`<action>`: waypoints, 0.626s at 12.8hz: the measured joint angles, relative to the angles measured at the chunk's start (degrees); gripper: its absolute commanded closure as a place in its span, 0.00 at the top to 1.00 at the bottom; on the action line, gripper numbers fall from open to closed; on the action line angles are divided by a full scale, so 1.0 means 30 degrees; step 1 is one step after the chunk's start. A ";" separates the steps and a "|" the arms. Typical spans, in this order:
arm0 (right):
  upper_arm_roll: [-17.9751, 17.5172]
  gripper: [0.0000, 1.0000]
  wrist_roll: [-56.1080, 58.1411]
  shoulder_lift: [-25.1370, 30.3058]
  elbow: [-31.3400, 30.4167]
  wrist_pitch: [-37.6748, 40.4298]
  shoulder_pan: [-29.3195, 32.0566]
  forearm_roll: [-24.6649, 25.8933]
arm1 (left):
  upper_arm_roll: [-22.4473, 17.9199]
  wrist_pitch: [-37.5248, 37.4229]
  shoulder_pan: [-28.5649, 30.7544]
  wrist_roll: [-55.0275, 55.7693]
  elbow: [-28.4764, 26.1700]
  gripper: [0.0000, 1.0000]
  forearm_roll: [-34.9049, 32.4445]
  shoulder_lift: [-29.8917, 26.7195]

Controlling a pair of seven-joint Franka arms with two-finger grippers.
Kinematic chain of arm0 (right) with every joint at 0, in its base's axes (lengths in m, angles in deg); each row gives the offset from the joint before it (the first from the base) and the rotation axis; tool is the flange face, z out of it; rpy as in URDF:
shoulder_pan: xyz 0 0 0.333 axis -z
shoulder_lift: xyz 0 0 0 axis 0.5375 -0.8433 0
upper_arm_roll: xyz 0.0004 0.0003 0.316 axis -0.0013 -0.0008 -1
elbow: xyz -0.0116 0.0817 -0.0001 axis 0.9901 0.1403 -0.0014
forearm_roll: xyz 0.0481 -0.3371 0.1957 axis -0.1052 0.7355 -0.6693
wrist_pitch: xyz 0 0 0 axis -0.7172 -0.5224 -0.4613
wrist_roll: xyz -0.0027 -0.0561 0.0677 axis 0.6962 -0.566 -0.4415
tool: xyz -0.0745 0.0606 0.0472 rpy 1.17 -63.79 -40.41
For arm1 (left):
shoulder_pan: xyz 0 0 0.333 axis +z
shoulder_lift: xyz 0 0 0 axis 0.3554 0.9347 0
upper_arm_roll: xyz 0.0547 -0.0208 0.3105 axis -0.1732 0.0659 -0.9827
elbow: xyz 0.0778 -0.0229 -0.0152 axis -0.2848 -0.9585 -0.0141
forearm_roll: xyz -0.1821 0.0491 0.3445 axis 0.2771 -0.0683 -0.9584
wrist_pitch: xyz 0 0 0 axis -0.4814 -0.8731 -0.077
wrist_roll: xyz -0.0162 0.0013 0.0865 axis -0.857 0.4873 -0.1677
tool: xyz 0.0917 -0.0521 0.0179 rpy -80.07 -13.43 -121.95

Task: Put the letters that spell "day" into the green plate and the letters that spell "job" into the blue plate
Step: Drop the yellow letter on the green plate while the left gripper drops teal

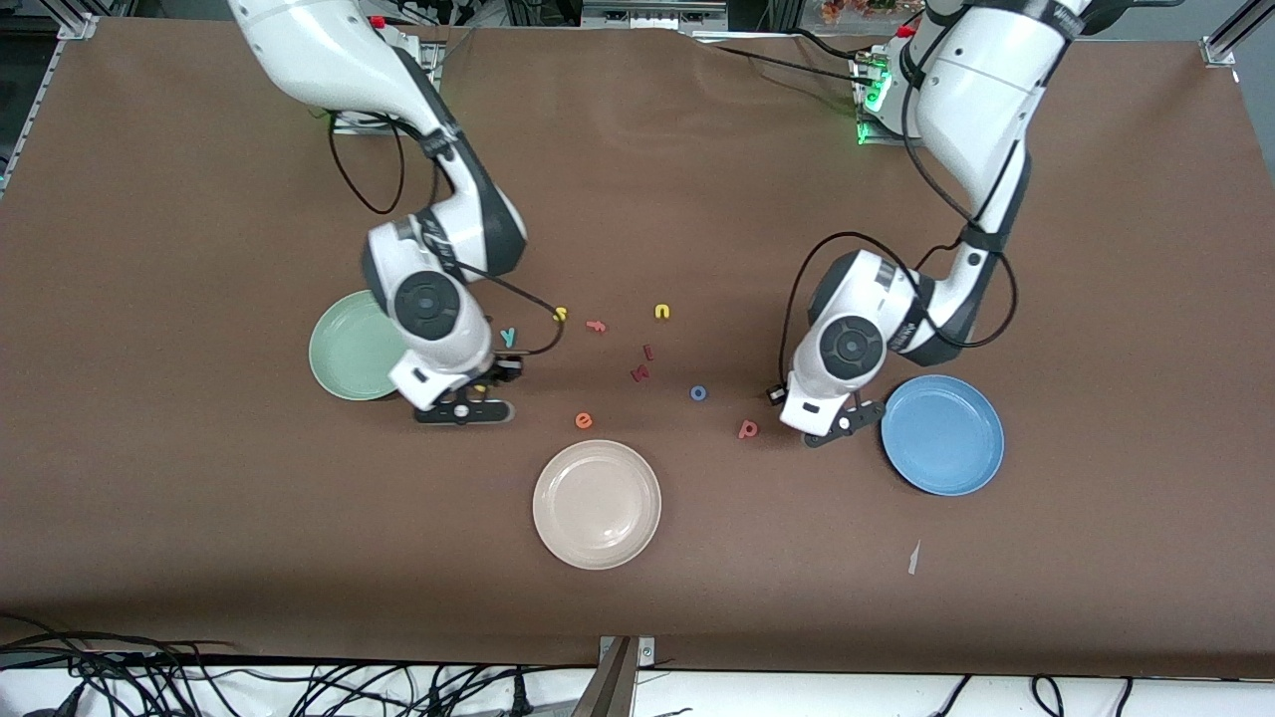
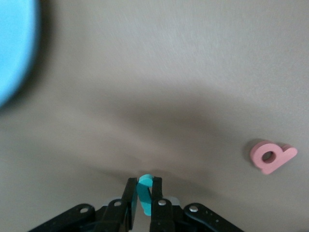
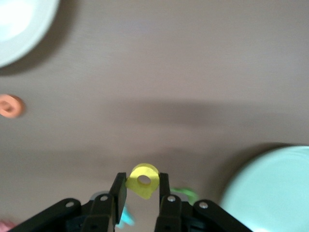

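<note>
Green plate (image 1: 344, 351): pale mint, toward the right arm's end of the table, nothing in it as far as I can see
Right gripper (image 3: 141, 189): just beside that plate, raised over the table, clamped on the yellow "d" (image 3: 143, 180)
Teal "y" (image 1: 509, 337): on the table next to the right arm's wrist
Cream plate (image 1: 596, 504): nearest the front camera, orange "e" (image 1: 584, 420) close by
Blue "o" (image 1: 698, 393): on the table mid-way between the arms
Pink "p" (image 1: 747, 429): near the left gripper
Left gripper (image 2: 143, 192): pinching the teal "j" (image 2: 145, 189), low over the table
Blue plate (image 1: 941, 435): right beside the left gripper, looks bare
</note>
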 measured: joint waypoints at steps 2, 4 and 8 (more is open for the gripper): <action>0.1259 0.00 0.2097 0.1573 -0.2093 0.0268 0.0094 -0.0006 | -0.0083 -0.1434 0.1292 -0.4259 0.0245 0.00 -0.0050 -0.0826; 0.2828 0.00 0.4901 0.2875 -0.5031 -0.0884 0.0172 -0.0158 | -0.0106 -0.2100 0.2807 -0.8681 0.0242 0.00 -0.0110 -0.1423; 0.3830 0.18 0.7266 0.3462 -0.9435 -0.4994 0.0383 -0.0567 | -0.0114 -0.2225 0.5310 -1.5649 0.0178 0.36 -0.1264 -0.1537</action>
